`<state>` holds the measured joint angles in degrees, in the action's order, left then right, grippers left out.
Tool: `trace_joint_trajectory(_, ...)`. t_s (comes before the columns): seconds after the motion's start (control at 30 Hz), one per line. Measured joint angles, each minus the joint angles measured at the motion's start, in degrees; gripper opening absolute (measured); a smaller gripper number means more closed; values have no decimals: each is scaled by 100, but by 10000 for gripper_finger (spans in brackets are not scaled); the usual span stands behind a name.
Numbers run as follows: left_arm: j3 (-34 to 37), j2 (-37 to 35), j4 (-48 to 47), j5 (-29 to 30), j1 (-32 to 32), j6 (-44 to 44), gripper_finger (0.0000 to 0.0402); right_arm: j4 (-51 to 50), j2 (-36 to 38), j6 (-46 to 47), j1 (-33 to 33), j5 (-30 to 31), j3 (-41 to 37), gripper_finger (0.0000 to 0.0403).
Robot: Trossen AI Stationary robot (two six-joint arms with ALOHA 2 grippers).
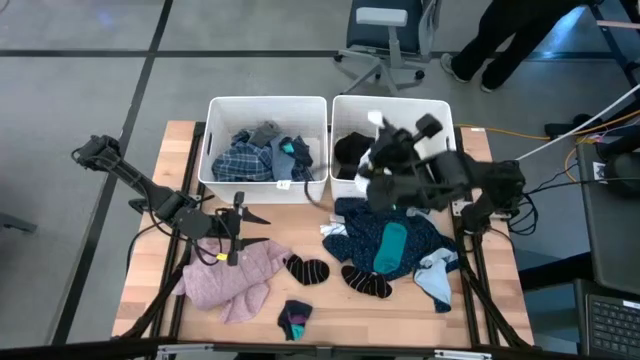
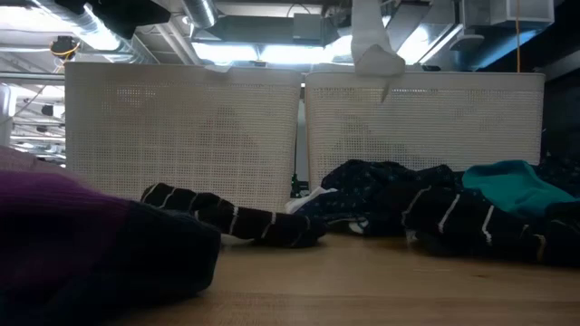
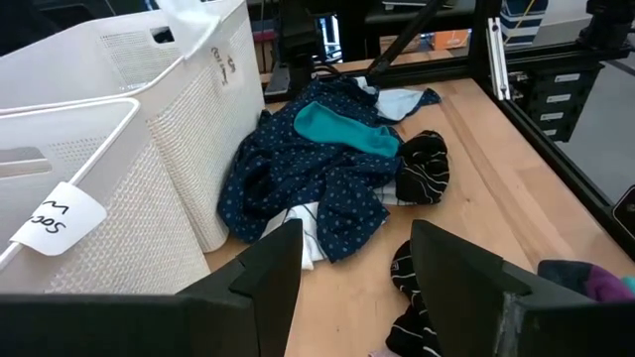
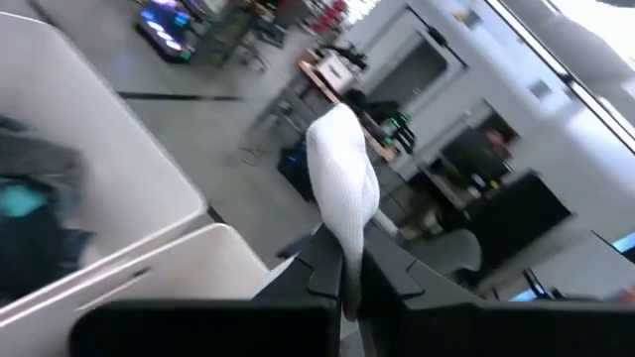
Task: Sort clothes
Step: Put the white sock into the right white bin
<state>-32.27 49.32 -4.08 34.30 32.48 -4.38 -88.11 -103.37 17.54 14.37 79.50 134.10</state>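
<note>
Two white bins [image 1: 268, 105] back your surface | right end effector [image 4: 342, 283] pinches a white piece [image 4: 342, 178] above the right bin | left end effector [image 3: 347, 273] part open over the pink top [image 1: 232, 275] | navy dotted cloth [image 1: 385, 235], socks [image 1: 308, 270] between.

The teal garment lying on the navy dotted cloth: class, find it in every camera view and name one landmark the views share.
High view: teal garment on the navy dotted cloth, lower right of centre.
Low view: far right.
Left wrist view: upper centre.
Right wrist view: cannot tell.
Shared landmark: right white bin.
</note>
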Motion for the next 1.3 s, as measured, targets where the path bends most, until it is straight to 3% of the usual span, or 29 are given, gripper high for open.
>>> trace_joint_trajectory(0.27,0,0,0,2,1,-7,180,1,21,0,-940,-251,0,17)
trace_joint_trajectory(0.57,0,2,-2,0,-1,-11,180,-99,15,559,-1737,-2159,-31,17)
trace_joint_trajectory(0.67,0,1,0,0,0,-14,180,-178,15,769,-1852,-2488,-229,17)
trace_joint_trajectory(1.0,0,1,-2,0,1,-33,180,-193,10,1216,-2194,-2625,-2003,17)
trace_joint_trajectory(1.3,0,2,-2,1,1,28,180,211,8,1418,-2855,-3513,-3216,17)
